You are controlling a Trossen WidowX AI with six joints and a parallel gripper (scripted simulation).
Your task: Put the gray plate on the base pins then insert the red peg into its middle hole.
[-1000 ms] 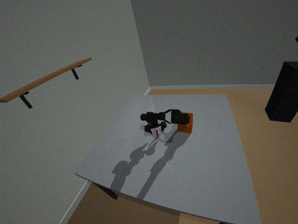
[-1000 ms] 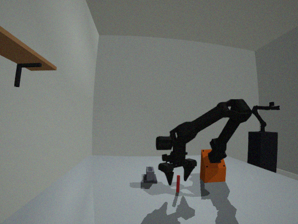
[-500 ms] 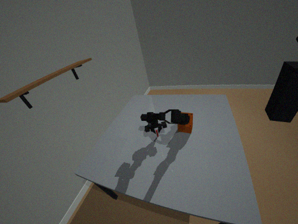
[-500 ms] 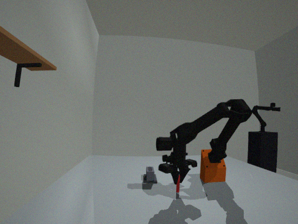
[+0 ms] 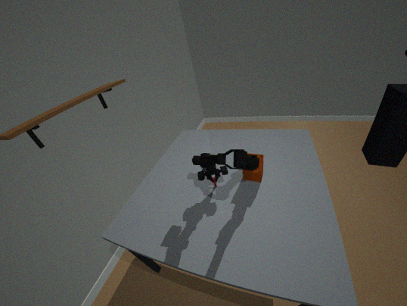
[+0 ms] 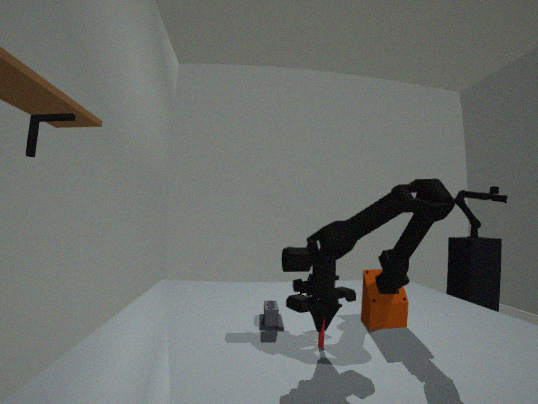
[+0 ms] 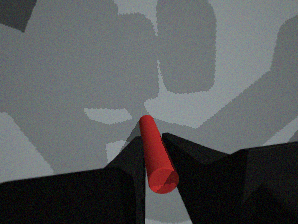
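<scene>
The red peg [image 5: 215,184] [image 6: 321,342] [image 7: 156,152] stands nearly upright between the fingertips, with its lower end at or very near the table top. My gripper [image 5: 214,179] [image 6: 322,327] points down and is shut on the peg. In the exterior view, a small gray block-like stack stands to the left of the gripper; its top piece, with small dark holes, looks like the gray plate [image 6: 270,304], seemingly level on the base [image 6: 278,328]. How fully the plate is seated is too small to tell. The arm hides the stack in the top view.
The arm's orange mount [image 5: 253,175] [image 6: 385,312] stands on the table [image 5: 287,227] to the right of the gripper. A dark corner shows at the upper left of the wrist view [image 7: 16,12]. A wall shelf [image 5: 68,107] [image 6: 45,95] hangs left, and a black cabinet [image 5: 387,129] [image 6: 474,272] stands beyond the table.
</scene>
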